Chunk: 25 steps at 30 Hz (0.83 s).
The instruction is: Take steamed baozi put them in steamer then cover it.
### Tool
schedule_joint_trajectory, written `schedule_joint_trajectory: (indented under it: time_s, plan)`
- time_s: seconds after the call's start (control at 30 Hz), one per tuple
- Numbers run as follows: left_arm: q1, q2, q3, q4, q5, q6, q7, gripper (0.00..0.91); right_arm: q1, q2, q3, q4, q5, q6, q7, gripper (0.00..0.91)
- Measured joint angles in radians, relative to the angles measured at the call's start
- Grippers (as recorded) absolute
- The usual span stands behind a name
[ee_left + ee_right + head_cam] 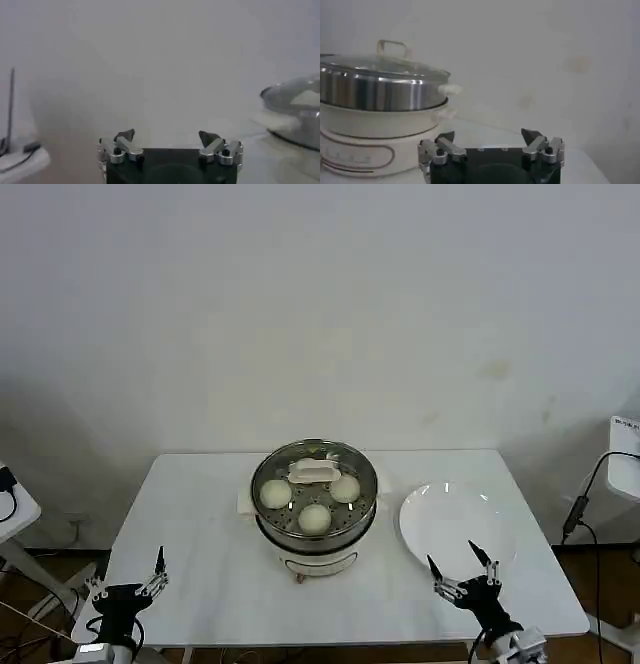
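Four baozi [314, 518] sit in the steamer [316, 540] under the cover [300, 456]; fragile glass, best lifted by its handle [313, 473]. Left claw [128, 588] and right claw [463, 572] hang wide, empty, near the steamer.

Soft, even light fills the head view, dimming into grey shadow toward the lower corners of the wall. Both wrist views look hazy and washed out, with the background out of focus. Small highlights glint on the steamer [380, 90] wall.
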<state>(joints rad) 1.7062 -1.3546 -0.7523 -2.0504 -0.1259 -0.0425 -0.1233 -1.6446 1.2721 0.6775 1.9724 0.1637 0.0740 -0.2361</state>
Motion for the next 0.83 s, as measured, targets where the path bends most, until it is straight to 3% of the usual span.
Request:
schedule_joint_trajectory:
  time_s: [0.37,0.83]
  plan:
    - [0.055,-0.014,-0.017,0.008,-0.027,-0.018,-0.01,0.907,-0.024,-0.016,-0.017,0.026,0.039,-0.043,-0.002,0.907]
    - [0.103,-0.028,-0.008,0.008,-0.021,-0.021,-0.019,0.907,-0.064,-0.045,-0.057,0.061,0.096,-0.067,0.041,0.907]
